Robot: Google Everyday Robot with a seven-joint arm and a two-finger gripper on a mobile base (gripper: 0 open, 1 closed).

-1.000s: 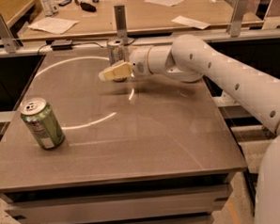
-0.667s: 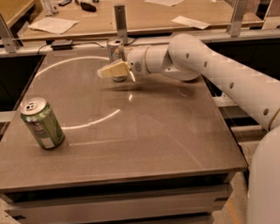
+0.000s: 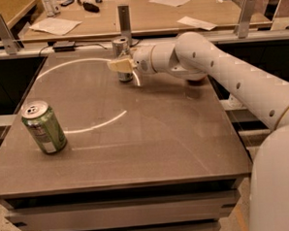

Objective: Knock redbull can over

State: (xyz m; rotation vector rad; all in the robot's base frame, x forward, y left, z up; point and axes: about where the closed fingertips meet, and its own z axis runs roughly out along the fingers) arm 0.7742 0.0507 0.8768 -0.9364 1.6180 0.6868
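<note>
The redbull can (image 3: 121, 46) stands upright in the upper middle of the frame, near the far edge of the worktop (image 3: 160, 136). The tool (image 3: 119, 66) is right at the can's front, its cream tip crossing the can's lower half; whether it is apart or together cannot be told. The white arm (image 3: 214, 65) reaches in from the right. A green can (image 3: 43, 127) stands at the left, well apart.
</note>
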